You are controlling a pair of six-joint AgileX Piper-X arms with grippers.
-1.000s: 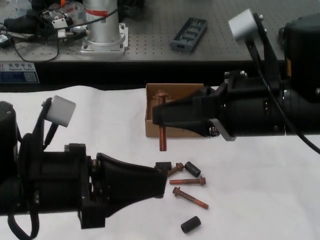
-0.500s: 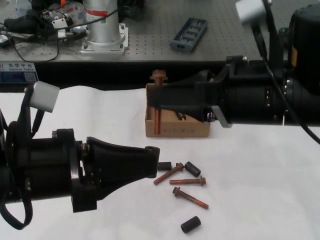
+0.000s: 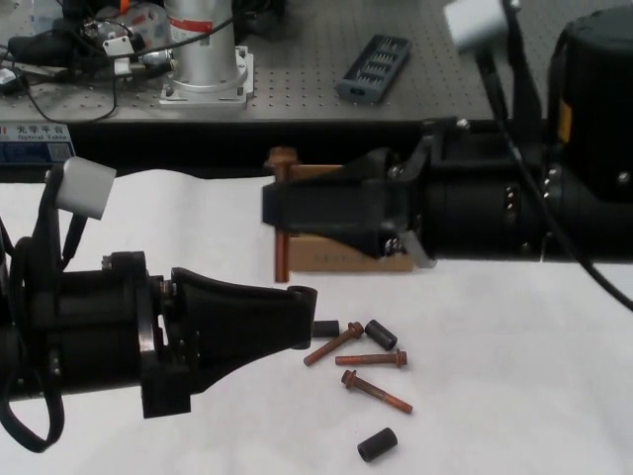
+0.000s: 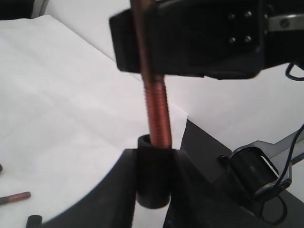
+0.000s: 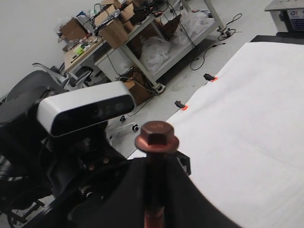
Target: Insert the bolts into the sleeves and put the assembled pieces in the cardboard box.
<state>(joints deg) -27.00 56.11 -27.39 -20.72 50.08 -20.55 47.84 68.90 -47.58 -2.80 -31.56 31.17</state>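
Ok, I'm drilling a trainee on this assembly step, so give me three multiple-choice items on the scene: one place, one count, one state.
1. Where is the threaded end of the upright copper-coloured bolt? A in the cardboard box; B at the mouth of the black cylindrical sleeve in the left gripper; C lying flat.
2. How many loose bolts lie on the white cloth? A one; B five; C three.
3. The right gripper is: A shut on the bolt; B open; C shut on a sleeve.
B: the left wrist view shows the tip at the sleeve's top. C: three lie there. A: its fingers clamp the shank.
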